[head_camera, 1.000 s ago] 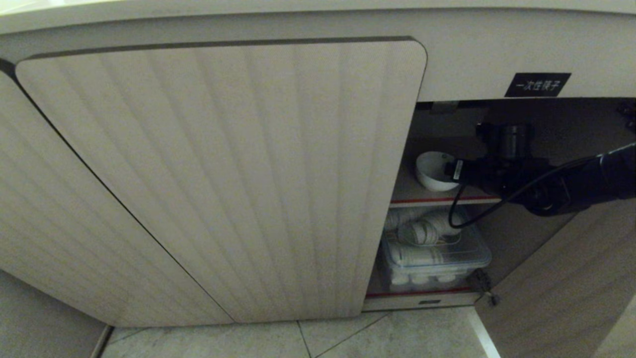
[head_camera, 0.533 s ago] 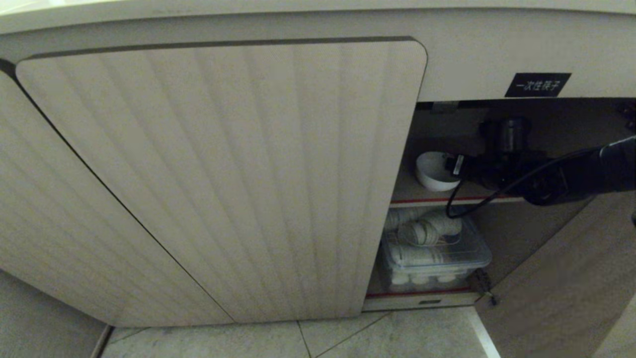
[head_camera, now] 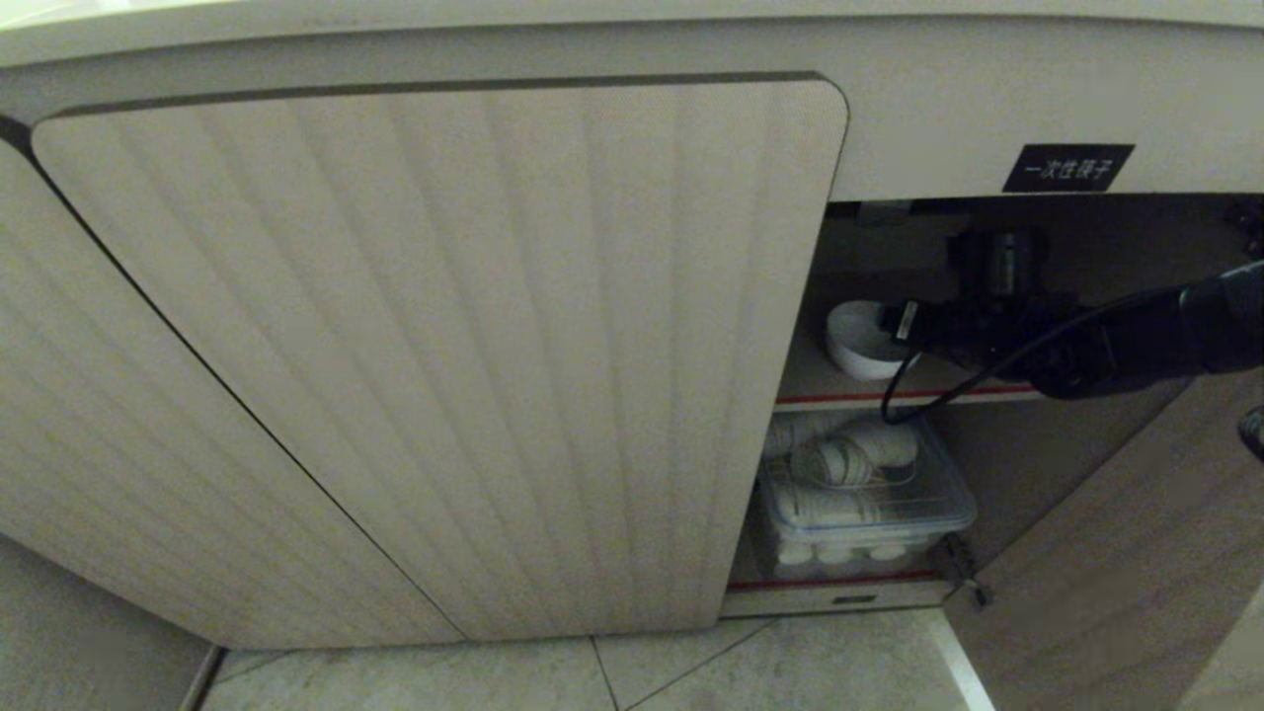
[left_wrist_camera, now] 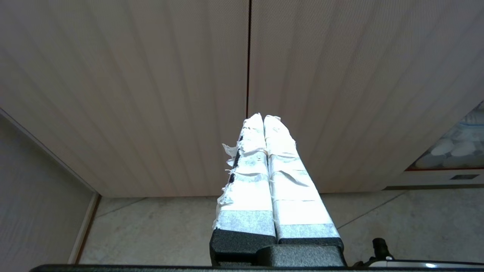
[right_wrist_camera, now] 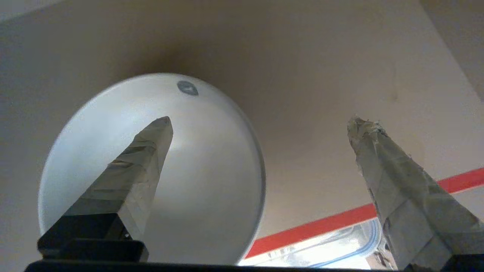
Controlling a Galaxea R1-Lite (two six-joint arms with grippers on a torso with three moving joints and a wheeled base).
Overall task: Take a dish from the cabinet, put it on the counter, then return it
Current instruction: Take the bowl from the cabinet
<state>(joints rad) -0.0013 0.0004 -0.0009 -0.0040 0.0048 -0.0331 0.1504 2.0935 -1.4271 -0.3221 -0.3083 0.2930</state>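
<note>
- Beige cabinet [head_camera: 444, 346] fronts fill the head view, with pale floor tiles [head_camera: 770, 671] below and one door at the right swung open.
- On the upper red-edged shelf [head_camera: 839, 400] sits the white bowl [head_camera: 857, 341], tilted.
- Right pincer [right_wrist_camera: 261, 124] reaches into the cabinet with its fingers spread wide; one taped finger [right_wrist_camera: 140, 166] lies across the bowl's mouth, the other beside it, nothing gripped.
- A clear tub [head_camera: 869, 504] of white crockery stands on the lower shelf.
- Left pincer [left_wrist_camera: 264, 118] is closed and empty, facing the shut doors.

Commercial kitchen: labelled beige cabinet [head_camera: 434, 346], paper cups in clear bin [head_camera: 869, 504] below its red-edged shelf [head_camera: 869, 399], tiled floor [head_camera: 790, 671] beneath.
</note>
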